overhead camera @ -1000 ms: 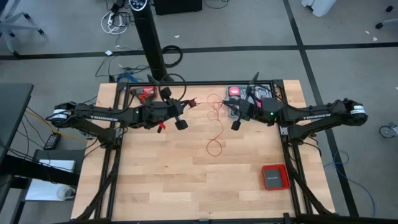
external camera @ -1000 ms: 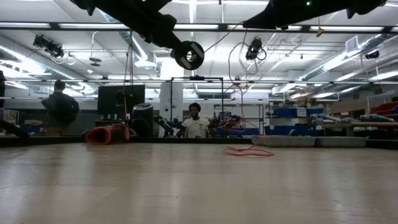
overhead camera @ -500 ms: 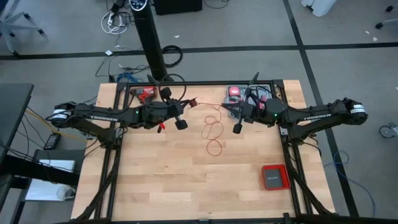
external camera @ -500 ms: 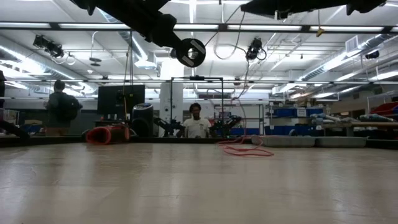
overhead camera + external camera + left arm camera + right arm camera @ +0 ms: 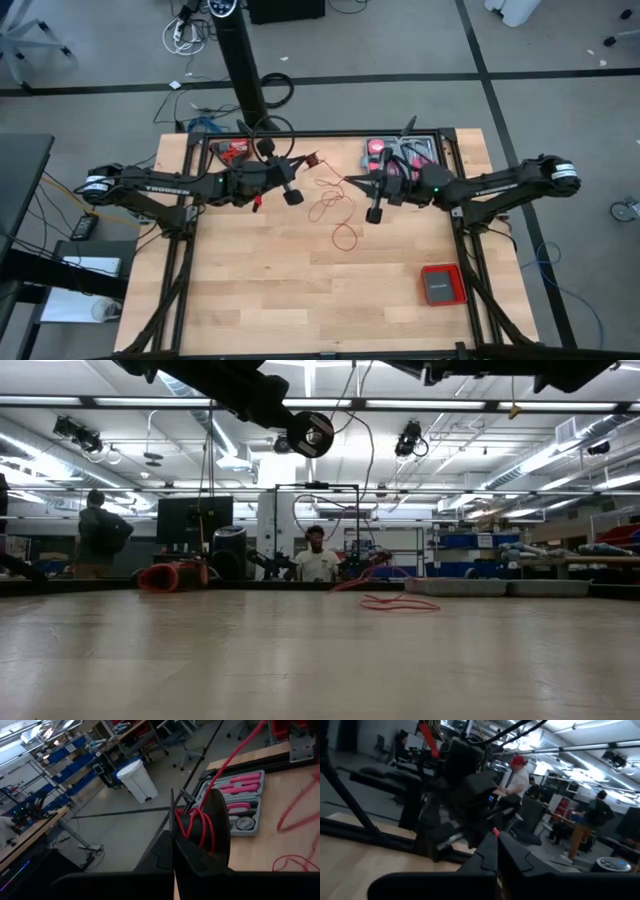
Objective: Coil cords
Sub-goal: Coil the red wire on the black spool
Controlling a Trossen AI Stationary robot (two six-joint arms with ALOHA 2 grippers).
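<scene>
Left gripper [image 5: 312, 160] held above the table's far middle, fingers closed on the rim of a dark spool of thin red cord [image 5: 335, 205]; in the left wrist view several red turns [image 5: 196, 826] wrap around the spool just past the fingers; the cord's end is hidden there.

Right gripper [image 5: 347, 181] just right of the left one, jaws pinched tight on the same cord; in the right wrist view only a small red speck [image 5: 495, 832] shows at the fingertips, the rest hidden behind the dark fingers.

Remaining cord hangs and trails in loose loops onto the wooden table [image 5: 250, 280] between the arms, ending in a small oval loop; low view shows it as a flat red tangle [image 5: 398, 601] far back.

Flat red box [image 5: 442, 285] lies well apart, near the right edge; pink-handled tool case [image 5: 395, 150] partly covered by the right arm.
</scene>
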